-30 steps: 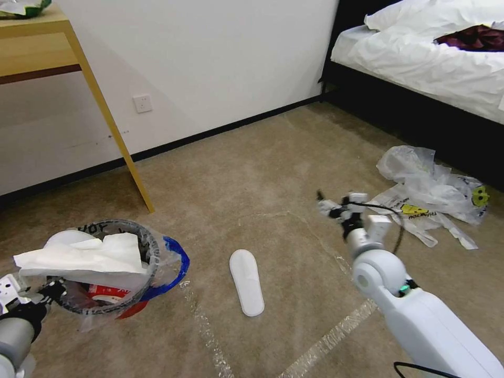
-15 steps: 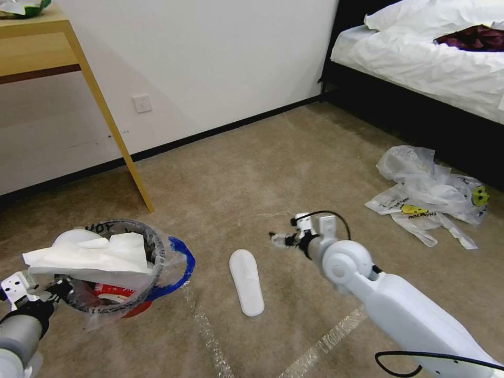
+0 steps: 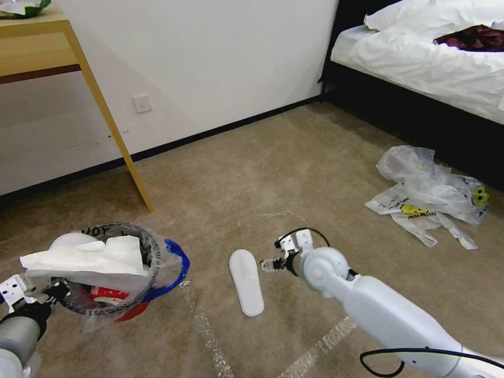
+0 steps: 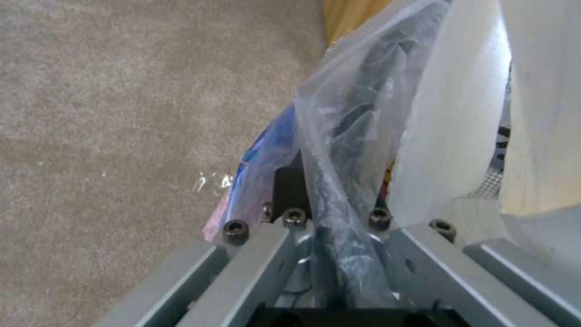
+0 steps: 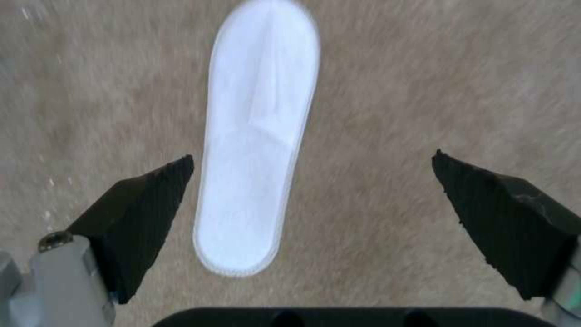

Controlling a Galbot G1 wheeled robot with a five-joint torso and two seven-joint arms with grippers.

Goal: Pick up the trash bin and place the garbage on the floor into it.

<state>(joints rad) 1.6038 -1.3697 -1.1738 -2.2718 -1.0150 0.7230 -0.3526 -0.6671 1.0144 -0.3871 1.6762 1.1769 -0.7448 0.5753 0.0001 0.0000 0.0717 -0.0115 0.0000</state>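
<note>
Room evenly lit, bright; soft shadow cast on wall (image 3: 210, 68) beside table leg (image 3: 113, 126). Glare noted on tape lines (image 3: 325, 341) near slipper (image 3: 247, 281). Motion blur seen in right wrist view; bin liner (image 4: 339, 136) out of focus.

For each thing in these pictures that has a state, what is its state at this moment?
trash bin: upright, packed above its rim with white paper.
left gripper: shut on the bin's bagged rim.
right gripper: open, beside the slipper, holding nothing.
white slipper: flat on the floor.
clear plastic bags: crumpled on the floor by the bed.
</note>
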